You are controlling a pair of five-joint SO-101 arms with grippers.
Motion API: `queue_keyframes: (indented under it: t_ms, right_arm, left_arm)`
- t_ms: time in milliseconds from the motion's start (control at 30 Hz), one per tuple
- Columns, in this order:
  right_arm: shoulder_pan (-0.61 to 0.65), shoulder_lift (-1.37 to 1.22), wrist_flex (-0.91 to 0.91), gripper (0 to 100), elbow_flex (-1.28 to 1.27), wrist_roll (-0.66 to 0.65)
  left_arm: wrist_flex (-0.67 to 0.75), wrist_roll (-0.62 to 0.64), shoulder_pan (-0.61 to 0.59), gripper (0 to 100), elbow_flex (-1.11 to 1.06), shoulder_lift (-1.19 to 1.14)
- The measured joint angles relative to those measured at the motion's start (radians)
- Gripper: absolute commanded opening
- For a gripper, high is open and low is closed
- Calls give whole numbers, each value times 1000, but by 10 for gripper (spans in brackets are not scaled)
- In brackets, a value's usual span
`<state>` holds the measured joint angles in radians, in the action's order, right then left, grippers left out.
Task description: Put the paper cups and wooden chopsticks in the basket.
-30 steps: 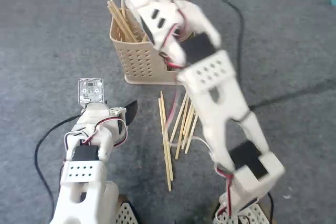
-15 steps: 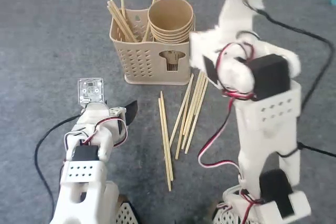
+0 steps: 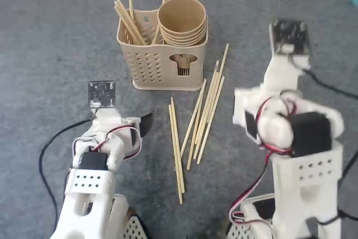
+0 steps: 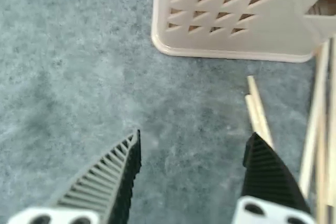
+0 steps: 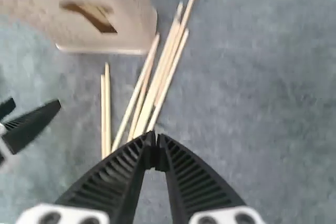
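A beige slotted basket (image 3: 162, 60) stands at the back of the grey carpet. Stacked paper cups (image 3: 182, 18) sit in its right half and several wooden chopsticks (image 3: 131, 20) lean in its left half. More loose chopsticks (image 3: 198, 118) lie fanned on the carpet in front of it. My left gripper (image 4: 195, 141) hangs open low over the carpet, just left of the loose sticks (image 4: 258, 115), with nothing between its fingers. My right gripper (image 5: 156, 141) is shut and holds nothing; it sits above the near ends of the loose chopsticks (image 5: 157, 85), with the basket (image 5: 89, 19) beyond them.
The right arm (image 3: 291, 138) stands folded upright on the right side, its cable trailing off to the right. The left arm's base (image 3: 89, 194) fills the lower left. Bare grey carpet (image 3: 50, 54) spreads to the left of the basket.
The right arm has swung away from above the basket, back to the right side, uncovering the cups in the basket. The left arm has edged slightly right.
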<state>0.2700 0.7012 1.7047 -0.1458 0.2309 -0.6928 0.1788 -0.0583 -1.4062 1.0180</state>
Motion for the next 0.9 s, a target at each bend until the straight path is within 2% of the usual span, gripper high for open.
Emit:
queue_keyframes:
  t_ms: [167,300,467,667,900]
  right_arm:
    - [-61,123,-199,6,-377,0]
    - [-112,166,-350,6,-615,0]
    - [-147,172,-517,6,-795,0]
    - [-152,172,-741,6,-999,0]
    - [-152,172,-965,6,-1178,0]
  left_arm:
    - [-126,87,107,301,127,-55]
    - [-152,121,150,301,206,-186]
    - [-152,166,198,289,270,-368]
    - [-152,189,210,185,368,-577]
    - [-152,190,247,185,502,-847]
